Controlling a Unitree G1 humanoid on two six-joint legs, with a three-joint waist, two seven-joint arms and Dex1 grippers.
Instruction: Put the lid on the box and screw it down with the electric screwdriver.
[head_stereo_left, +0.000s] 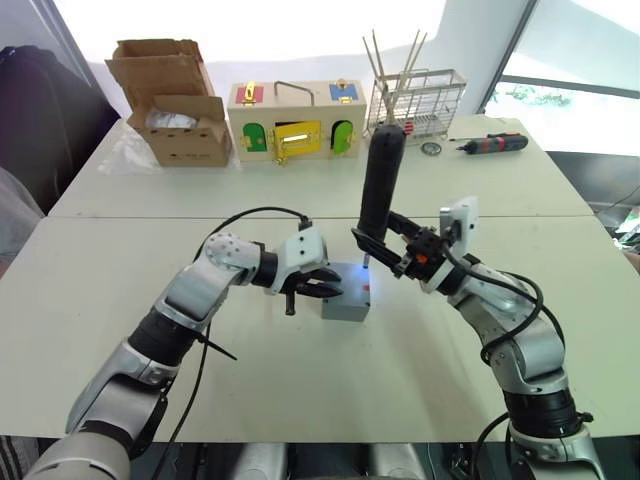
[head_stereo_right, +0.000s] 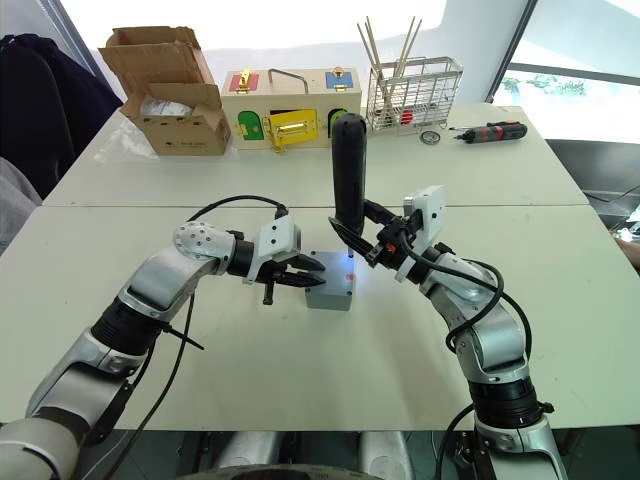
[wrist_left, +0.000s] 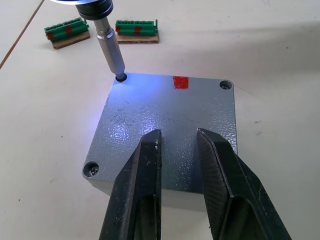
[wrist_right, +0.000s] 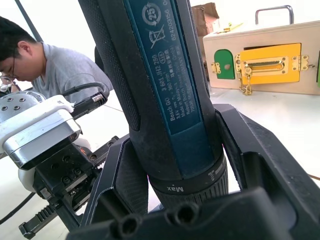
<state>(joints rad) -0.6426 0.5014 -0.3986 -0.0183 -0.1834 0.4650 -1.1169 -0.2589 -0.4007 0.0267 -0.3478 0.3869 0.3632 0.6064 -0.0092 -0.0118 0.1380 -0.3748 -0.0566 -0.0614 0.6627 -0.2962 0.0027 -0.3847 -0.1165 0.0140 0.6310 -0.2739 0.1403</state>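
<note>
One step done, by the look of it: lid (wrist_left: 165, 125) seated flush on box (head_stereo_left: 345, 305), mid-table between both arms. Now driving screws: electric screwdriver (head_stereo_left: 379, 185) upright, clamped in right gripper (head_stereo_left: 383, 240), bit (wrist_left: 111, 50) down in the lid's far right corner hole, tip light on. Left gripper (head_stereo_left: 325, 285) at the lid's left edge, fingers (wrist_left: 142, 180) narrowly parted, clasping nothing, probably steadying. Three corner holes visible, fourth hidden behind those fingers; cannot tell which screws are tight, so likely up to four corners left.

Counted: one lid, one box, one electric screwdriver. Two green blocks (wrist_left: 67, 32) (wrist_left: 136, 29) just past the box. Far side: one cardboard box (head_stereo_left: 185, 130) left, one wooden box (head_stereo_left: 297, 125), one wire basket (head_stereo_left: 420, 100), one small screwdriver (head_stereo_left: 495, 144) right.
</note>
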